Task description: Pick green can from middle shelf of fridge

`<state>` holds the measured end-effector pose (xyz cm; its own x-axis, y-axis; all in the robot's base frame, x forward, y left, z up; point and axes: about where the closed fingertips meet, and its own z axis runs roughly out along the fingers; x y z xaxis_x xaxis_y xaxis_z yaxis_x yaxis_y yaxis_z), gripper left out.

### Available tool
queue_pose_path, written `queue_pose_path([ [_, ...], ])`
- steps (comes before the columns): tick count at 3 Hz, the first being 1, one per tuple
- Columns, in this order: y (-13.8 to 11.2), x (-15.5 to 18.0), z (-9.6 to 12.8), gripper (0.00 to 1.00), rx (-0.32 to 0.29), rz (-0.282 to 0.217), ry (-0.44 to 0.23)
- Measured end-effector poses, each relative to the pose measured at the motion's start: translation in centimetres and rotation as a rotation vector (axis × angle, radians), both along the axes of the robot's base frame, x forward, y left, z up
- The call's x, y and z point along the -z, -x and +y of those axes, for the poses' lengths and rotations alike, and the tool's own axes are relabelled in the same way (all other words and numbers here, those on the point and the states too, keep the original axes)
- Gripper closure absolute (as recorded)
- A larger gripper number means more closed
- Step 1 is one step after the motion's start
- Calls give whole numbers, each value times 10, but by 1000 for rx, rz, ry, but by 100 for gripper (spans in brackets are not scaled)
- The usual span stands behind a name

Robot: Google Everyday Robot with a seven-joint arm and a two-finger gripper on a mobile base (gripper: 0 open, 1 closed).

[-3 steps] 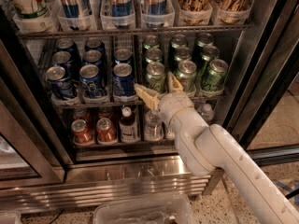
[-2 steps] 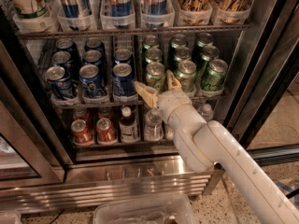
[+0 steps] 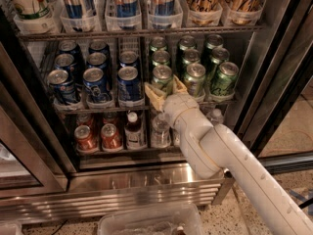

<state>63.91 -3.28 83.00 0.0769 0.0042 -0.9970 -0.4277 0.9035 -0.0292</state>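
The fridge (image 3: pixel 146 177) stands open with its steel base below. The middle shelf (image 3: pixel 98 107) holds dark blue cans on the left and several green cans on the right. The front-left green can (image 3: pixel 162 77) stands at the shelf's front rail. My gripper (image 3: pixel 164 86) is at the base of that can, open, with one tan finger (image 3: pixel 154 96) to its left and the other to its right. The jaws have not closed on the can. My white arm (image 3: pixel 220 155) reaches in from the lower right and hides the rail under the green cans.
More green cans (image 3: pixel 223 78) stand right of and behind the target. Blue cans (image 3: pixel 129 82) are just left of the gripper. The top rack holds tall slim cans (image 3: pixel 126 4). The bottom rack holds red cans (image 3: pixel 86 137) and bottles (image 3: pixel 133 130). A clear bin (image 3: pixel 146 222) sits on the floor.
My gripper has moved forward to the front-left green can, and its fingers now sit on either side of the can's base.
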Motion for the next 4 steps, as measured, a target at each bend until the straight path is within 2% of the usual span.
queue_pose_path([
  [2,0,0,0,92,0,0,0],
  [3,2,-3,0,100,-1,-6,2],
  [4,10,-18,0,100,-23,-26,13],
])
